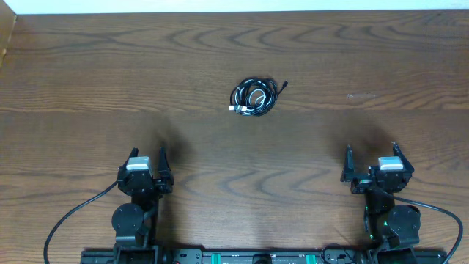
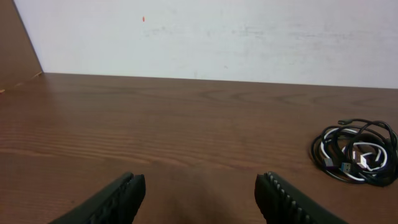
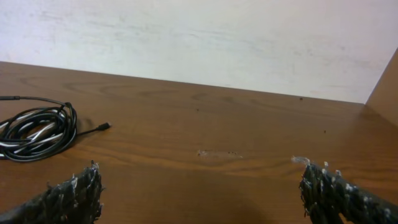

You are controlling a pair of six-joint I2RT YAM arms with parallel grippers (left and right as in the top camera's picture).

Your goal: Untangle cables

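L gripper [image 2: 199, 190] and R gripper [image 3: 199, 186] sit nearest, at the table's [image 1: 234, 191] near edge. Both have jaws apart and hold nothing; R is wider than L. Black cable [image 3: 67, 127] and white cable [image 2: 367, 154] lie coiled in one bundle mid-table, well ahead, between the arms. Recommended: descend from above, pinch the free black plug end, pin the coil w/ the other gripper, draw outward slowly.

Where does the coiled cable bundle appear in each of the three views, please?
Overhead: the cable bundle lies just above centre on the table.
Left wrist: the cable bundle sits far right, below mid-height.
Right wrist: the cable bundle sits at the left edge, around mid-height.
Shared landmark: the white wall beyond the table's far edge.
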